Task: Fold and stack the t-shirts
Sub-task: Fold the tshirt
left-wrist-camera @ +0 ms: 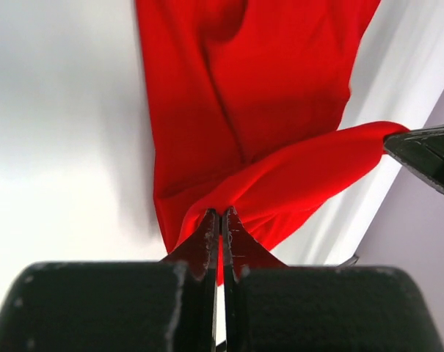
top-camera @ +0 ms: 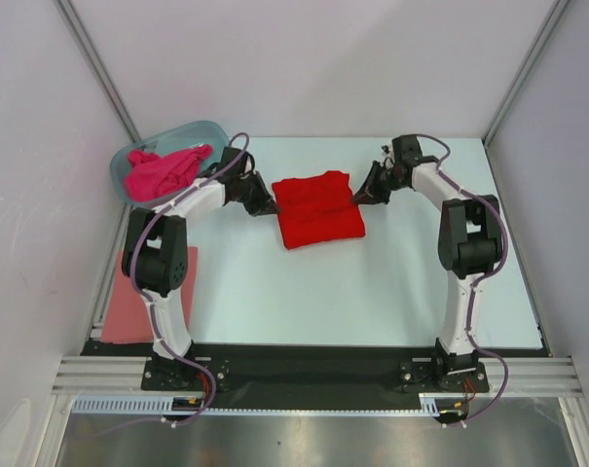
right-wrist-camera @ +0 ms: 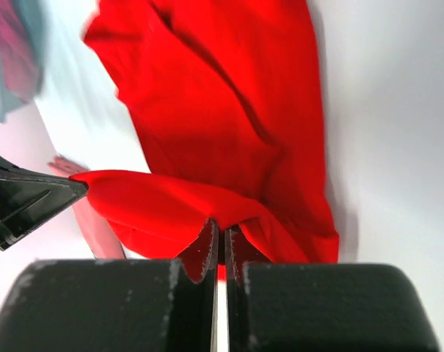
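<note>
The bright red t-shirt (top-camera: 318, 209) lies partly folded in the middle of the table, its near edge lifted. My left gripper (top-camera: 267, 204) is shut on that edge at the shirt's left side, pinching red cloth (left-wrist-camera: 280, 180) between its fingertips (left-wrist-camera: 210, 227). At the shirt's right side my right gripper (top-camera: 360, 195) is shut on the same lifted edge (right-wrist-camera: 163, 198). The magenta-pink t-shirt (top-camera: 163, 173) sits bunched in the blue-grey tub (top-camera: 211, 131) at the back left. The salmon-pink t-shirt (top-camera: 128, 302) lies flat at the table's left edge, partly behind my left arm.
White walls with metal frame posts close in the table at the back and on both sides. A black strip and rail run along the near edge by the arm bases (top-camera: 304, 375).
</note>
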